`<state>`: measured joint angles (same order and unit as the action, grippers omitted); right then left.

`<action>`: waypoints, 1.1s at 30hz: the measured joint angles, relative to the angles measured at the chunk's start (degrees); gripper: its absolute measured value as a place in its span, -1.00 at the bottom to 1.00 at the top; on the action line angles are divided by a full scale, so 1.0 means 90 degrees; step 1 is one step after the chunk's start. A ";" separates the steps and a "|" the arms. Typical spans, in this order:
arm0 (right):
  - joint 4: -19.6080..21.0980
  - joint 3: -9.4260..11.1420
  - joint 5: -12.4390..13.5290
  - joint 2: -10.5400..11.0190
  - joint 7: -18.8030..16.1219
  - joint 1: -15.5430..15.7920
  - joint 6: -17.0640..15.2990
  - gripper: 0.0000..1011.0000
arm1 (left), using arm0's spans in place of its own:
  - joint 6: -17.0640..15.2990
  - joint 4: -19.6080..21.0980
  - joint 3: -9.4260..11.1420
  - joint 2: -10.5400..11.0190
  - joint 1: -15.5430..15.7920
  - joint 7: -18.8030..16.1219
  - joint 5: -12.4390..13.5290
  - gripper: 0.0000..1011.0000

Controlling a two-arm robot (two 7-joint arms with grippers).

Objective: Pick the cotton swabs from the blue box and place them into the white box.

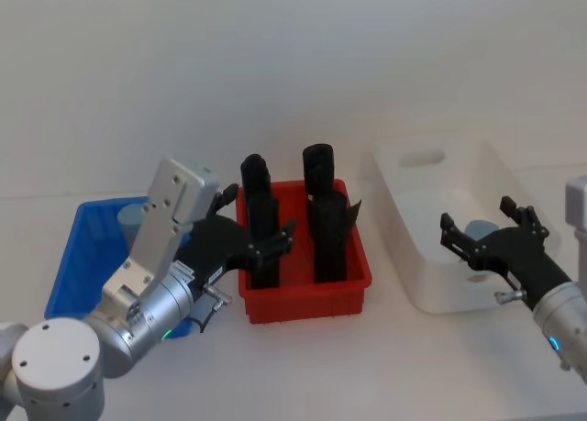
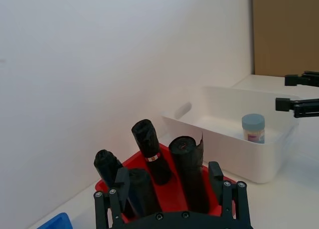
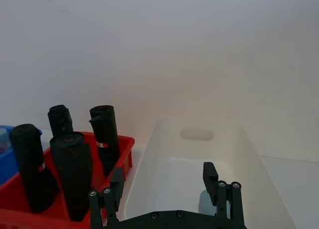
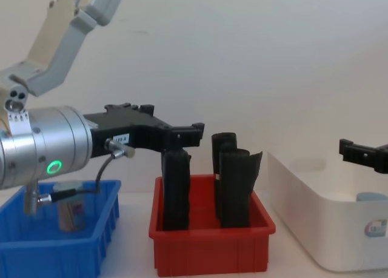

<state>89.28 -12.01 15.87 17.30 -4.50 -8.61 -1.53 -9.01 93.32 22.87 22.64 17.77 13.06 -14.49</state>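
**Cotton swabs transfer, mid-task: one tub in the white box, one left in the blue box.**
At the left of the head view, the blue box [image 1: 78,265] holds the remaining tub [image 1: 131,221]. At centre-left, the left gripper [image 1: 257,217] hovers above the left edge of the red bin [image 1: 307,297], fingers spread wide and empty. At right, the placed tub [image 2: 253,128] stands in the white box [image 1: 413,274] below the right gripper [image 1: 481,217], also open and empty. The next move probably calls for the left gripper to shift left and descend onto the remaining tub.
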 joint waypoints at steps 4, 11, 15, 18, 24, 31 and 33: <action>0.0294 -0.0024 0.0015 0.0051 0.0018 0.0232 -0.0010 0.98 | 0.0213 -0.0004 0.0083 -0.0022 -0.0113 -0.0322 0.0076 0.99; 0.0895 -0.0074 0.0048 0.0156 0.0053 0.0707 -0.0034 0.98 | 0.0588 -0.0011 0.0227 -0.0056 -0.0301 -0.0883 0.0214 0.99; 0.1092 -0.0089 0.0059 0.0191 0.0066 0.0863 -0.0042 0.98 | 0.0779 -0.0015 0.0305 -0.0075 -0.0400 -0.1183 0.0288 0.99; 0.1249 -0.0102 0.0066 0.0218 0.0075 0.0985 -0.0048 0.98 | 0.0862 -0.0016 0.0337 -0.0082 -0.0443 -0.1307 0.0318 0.99; 0.1321 -0.0107 0.0071 0.0230 0.0079 0.1047 -0.0051 0.98 | 0.0914 -0.0017 0.0355 -0.0086 -0.0468 -0.1378 0.0337 0.99; 0.1329 -0.0105 0.0071 0.0227 0.0079 0.1050 -0.0051 0.98 | 0.0914 -0.0017 0.0354 -0.0084 -0.0467 -0.1383 0.0337 0.99; 0.1329 -0.0105 0.0070 0.0227 0.0079 0.1050 -0.0050 0.98 | 0.0914 -0.0016 0.0353 -0.0083 -0.0467 -0.1383 0.0337 0.99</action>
<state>101.24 -12.95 16.50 19.34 -3.79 0.84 -1.98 -0.78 93.18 26.05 21.89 13.57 0.61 -11.46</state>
